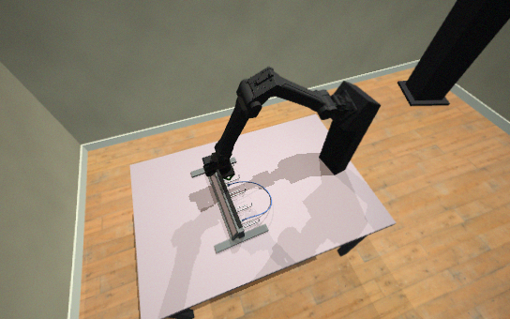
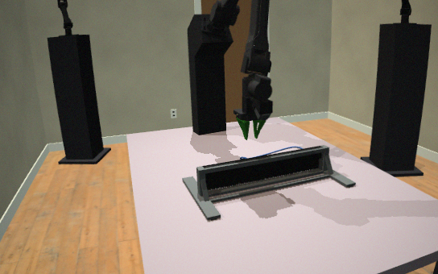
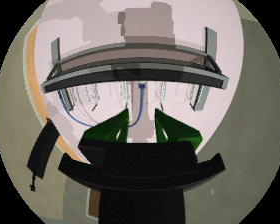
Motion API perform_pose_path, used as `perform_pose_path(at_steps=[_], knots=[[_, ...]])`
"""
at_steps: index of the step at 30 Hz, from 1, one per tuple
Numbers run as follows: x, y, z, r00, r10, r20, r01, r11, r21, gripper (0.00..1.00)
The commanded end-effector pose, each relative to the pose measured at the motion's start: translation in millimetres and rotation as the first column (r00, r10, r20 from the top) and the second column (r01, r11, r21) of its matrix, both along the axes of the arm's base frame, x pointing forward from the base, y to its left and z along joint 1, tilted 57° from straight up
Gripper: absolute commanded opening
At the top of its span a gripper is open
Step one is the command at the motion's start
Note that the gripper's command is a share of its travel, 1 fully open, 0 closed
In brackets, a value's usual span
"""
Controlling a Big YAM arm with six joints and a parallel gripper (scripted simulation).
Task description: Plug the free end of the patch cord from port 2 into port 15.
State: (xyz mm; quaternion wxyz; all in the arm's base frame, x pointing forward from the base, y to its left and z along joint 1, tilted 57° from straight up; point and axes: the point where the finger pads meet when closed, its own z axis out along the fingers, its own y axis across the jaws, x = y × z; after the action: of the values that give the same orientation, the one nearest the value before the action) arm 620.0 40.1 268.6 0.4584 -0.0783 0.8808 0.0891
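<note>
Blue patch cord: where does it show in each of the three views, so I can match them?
Top: blue patch cord arcs right of the rack.
Exterior: a thin arc behind the rack's top edge.
Wrist: strands below the rack bar, beyond the empty claw.
Shared landmark: the rack.

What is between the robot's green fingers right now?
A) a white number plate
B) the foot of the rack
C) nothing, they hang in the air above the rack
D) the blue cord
C: the end effector hangs above the rack with bare green fingers and a plain gap between them; the blue cord lies lower down, behind the rack.
</note>
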Motion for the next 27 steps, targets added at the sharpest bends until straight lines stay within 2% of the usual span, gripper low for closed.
perform_pose_path(at_steps=[1, 6, 7, 27], knots=[[11.0, -9, 7, 1.000, -0.004, 0.022, 0.004, 1.000, -0.008, 0.36], [11.4, -8, 7, 1.000, -0.003, 0.021, 0.004, 1.000, -0.008, 0.36], [11.4, -8, 6, 1.000, -0.003, 0.021, 0.004, 1.000, -0.008, 0.00], [6.6, -8, -6, 1.000, -0.003, -0.002, 0.003, 1.000, -0.007, 0.00]])
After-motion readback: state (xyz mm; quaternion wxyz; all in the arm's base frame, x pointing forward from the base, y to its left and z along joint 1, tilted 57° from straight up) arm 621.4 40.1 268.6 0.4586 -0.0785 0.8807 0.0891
